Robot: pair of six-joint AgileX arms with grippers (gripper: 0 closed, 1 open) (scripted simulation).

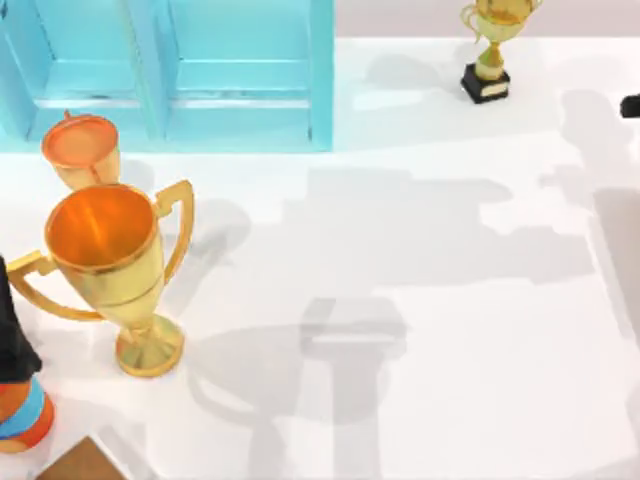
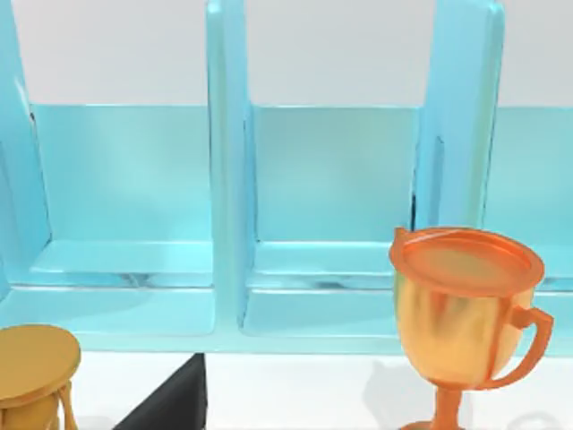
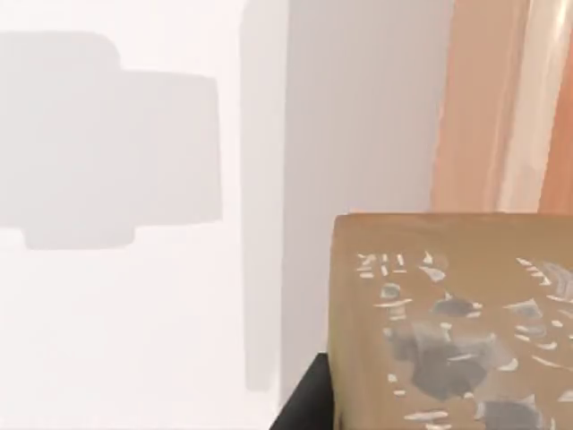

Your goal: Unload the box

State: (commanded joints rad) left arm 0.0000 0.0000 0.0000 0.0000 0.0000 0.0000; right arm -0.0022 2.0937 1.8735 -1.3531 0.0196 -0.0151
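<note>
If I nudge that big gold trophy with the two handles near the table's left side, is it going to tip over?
Probably, if pushed high. The big gold trophy carries a wide cup and two looping handles over a thin stem and a small round foot, so it looks top-heavy. Its glossy surface may be slippery. It would likely knock the orange cup standing just behind it.

Left arm (image 1: pixel 14 335) sits at the table's left edge.

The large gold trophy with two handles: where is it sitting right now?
In the top view the large gold trophy stands upright at the table's left side, just in front of the smaller orange cup and the blue shelf unit.
</note>
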